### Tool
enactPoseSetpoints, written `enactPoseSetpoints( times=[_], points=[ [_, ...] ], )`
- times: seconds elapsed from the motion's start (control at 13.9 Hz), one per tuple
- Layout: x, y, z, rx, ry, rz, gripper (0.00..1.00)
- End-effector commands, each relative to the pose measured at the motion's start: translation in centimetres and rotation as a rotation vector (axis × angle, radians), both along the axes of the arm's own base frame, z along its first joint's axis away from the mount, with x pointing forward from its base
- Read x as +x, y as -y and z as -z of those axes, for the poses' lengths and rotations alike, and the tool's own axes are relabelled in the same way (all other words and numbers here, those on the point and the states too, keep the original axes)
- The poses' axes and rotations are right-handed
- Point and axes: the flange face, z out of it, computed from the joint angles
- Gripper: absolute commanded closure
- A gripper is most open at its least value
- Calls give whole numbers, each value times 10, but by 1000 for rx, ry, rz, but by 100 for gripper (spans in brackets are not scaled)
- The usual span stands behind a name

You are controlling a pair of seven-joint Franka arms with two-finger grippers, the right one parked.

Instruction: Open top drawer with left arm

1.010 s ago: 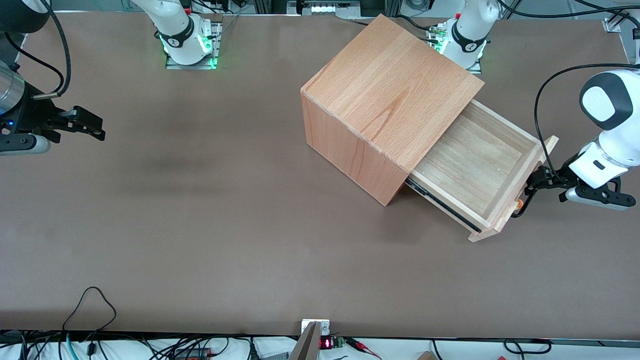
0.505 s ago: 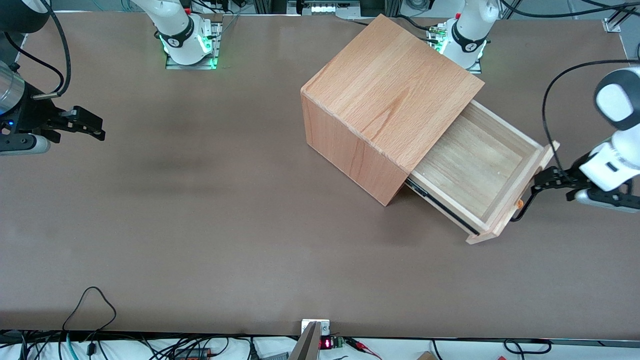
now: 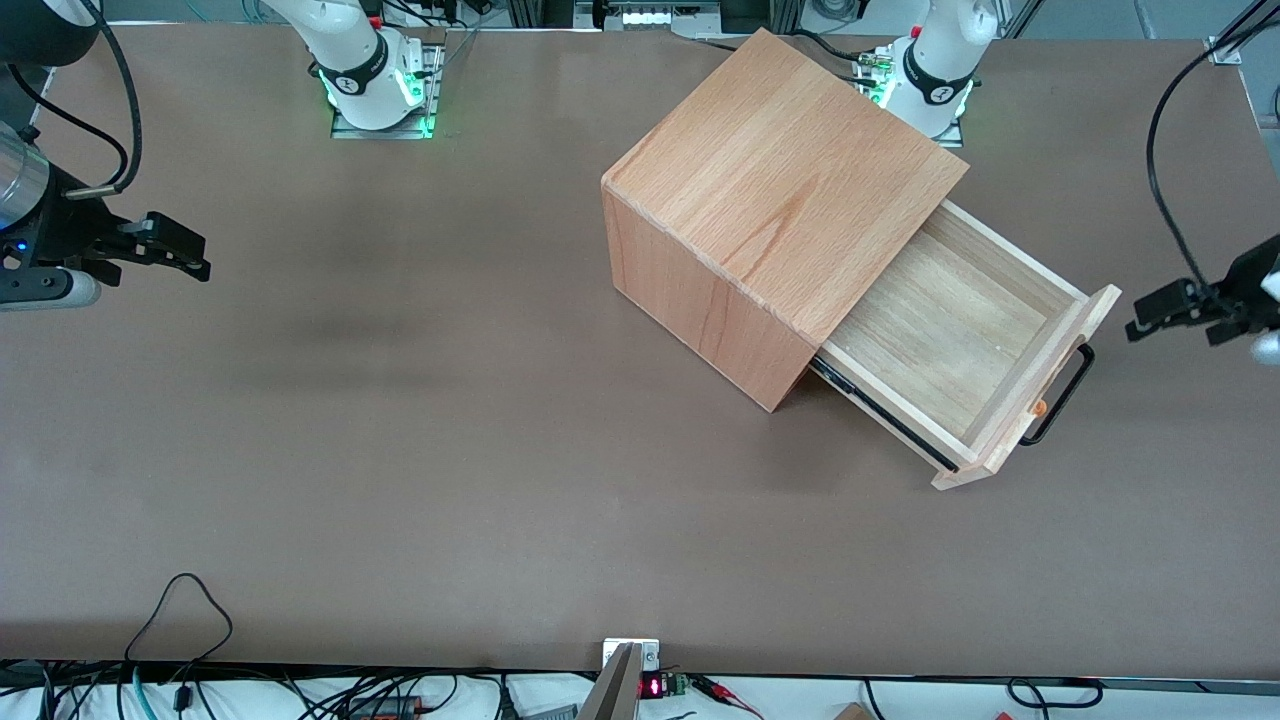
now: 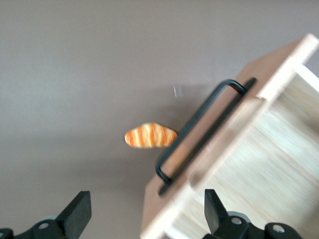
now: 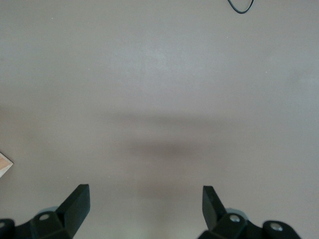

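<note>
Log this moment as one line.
drawer: pulled out | gripper: open, clear of handle | cabinet: angled on table

Top drawer (image 3: 950, 335) pulled open; hand (image 3: 1150, 318) spread, clear of handle (image 3: 1060, 395).

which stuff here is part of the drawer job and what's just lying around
Part of the job:
- top drawer, pulled well out of the cabinet
- its black handle
- cabinet box
- left arm's gripper, jaws open, off the handle, toward the working arm's end of the table

Just lying about:
- small orange striped piece beside the handle
- loose black cable
</note>
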Motion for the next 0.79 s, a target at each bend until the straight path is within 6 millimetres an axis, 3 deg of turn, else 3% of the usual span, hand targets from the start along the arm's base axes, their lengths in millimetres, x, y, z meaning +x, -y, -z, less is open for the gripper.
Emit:
enactPoseSetpoints(
  times=[0.0,0.07,0.22,0.72],
  points=[
    [-30,17,-47,55,-55,-62,0],
    [-41,29,-60,78,-68,-66,0],
    [-53,36,-68,91,-85,-68,0],
    [-54,40,-56,74,-76,-51,0]
  ],
)
